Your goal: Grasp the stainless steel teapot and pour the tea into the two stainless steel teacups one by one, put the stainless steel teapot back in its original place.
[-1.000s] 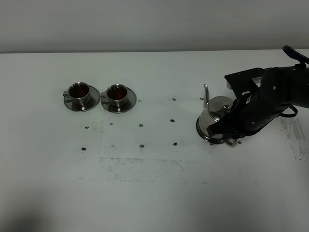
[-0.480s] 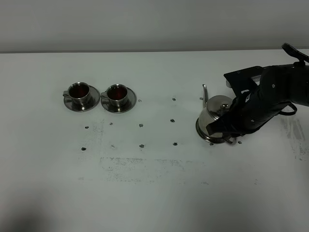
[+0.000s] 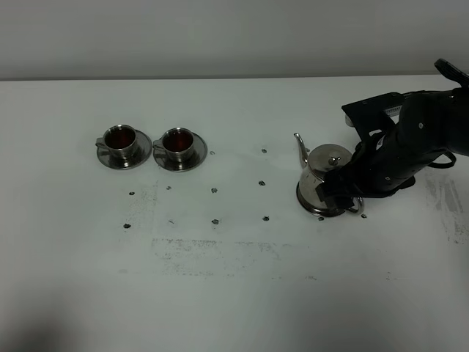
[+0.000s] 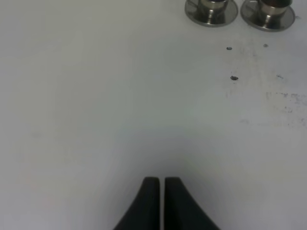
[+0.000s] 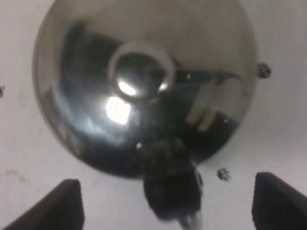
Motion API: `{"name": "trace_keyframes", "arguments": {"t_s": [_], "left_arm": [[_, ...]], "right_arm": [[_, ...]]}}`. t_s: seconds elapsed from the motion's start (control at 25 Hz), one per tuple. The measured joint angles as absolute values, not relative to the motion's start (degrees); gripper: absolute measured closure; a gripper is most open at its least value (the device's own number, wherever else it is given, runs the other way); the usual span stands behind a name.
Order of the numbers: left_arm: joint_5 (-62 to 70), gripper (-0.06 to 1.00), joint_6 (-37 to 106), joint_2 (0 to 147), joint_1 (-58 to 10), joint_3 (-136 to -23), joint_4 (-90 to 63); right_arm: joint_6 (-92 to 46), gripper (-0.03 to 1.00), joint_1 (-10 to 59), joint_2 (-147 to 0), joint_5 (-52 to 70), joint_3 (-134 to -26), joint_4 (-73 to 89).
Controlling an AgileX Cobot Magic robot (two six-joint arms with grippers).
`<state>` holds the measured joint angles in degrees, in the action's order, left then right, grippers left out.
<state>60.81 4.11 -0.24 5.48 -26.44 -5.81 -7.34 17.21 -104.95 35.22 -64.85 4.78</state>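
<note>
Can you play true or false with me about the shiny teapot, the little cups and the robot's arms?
1. Both teacups have dark reddish tea in them. True.
2. The teapot is lying on its side. False: it stands upright on the table, spout pointing up and toward the cups.
3. The two cups share one big saucer. False: each cup sits on its own small round saucer, side by side.
4. The left gripper has its jaws shut and holds nothing. True.
5. The right gripper has its jaws squeezed tight on the teapot. False: the wrist view shows its jaws spread wide apart, with the pot's handle between them.
</note>
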Motion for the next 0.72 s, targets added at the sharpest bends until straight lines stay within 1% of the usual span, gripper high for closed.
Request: {"name": "trace_keyframes", "arguments": {"t_s": [0.16,0.28,0.52,0.72], "left_arm": [[60.8,0.89,4.1,-0.2,5.5,-26.4,-5.8],[60.8,0.89,4.1,-0.2,5.5,-26.4,-5.8],[60.8,0.89,4.1,-0.2,5.5,-26.4,-5.8],[60.8,0.89,4.1,-0.2,5.5,-26.4,-5.8]], "right_arm": [[-7.3,0.28,17.2,-100.5,38.9,-64.9,1.5],[-7.3,0.3,17.2,-94.9,40.6,-64.9,0.6],[-7.3,0.41,17.2,-79.1,46.7,-64.9,-0.9],[-7.3,0.51,17.2,-65.8,47.3,-64.9,0.4]]}}
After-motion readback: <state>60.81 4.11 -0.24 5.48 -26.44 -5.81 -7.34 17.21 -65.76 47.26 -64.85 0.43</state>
